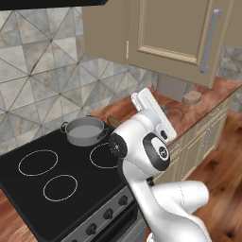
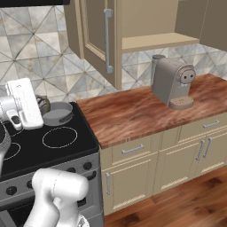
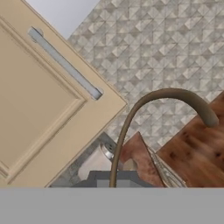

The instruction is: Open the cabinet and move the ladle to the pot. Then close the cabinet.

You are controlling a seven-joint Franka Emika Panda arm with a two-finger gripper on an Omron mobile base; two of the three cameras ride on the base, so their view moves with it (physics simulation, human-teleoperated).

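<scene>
Ladle (image 3: 131,118) handle's pinched in the gripper (image 3: 114,183), jaws together on it, probably just beside the pot (image 1: 85,131); cabinet (image 1: 175,33) doors open.

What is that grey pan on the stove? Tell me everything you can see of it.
The pot is round, shallow and grey, and looks like brushed metal. It has a small handle on each side and no lid, and its inside looks empty. It stands upright on the black cooktop, at the back corner nearest the wooden counter. In the right base view the robot's white hand hides part of it, so I cannot tell whether anything touches it there.
</scene>
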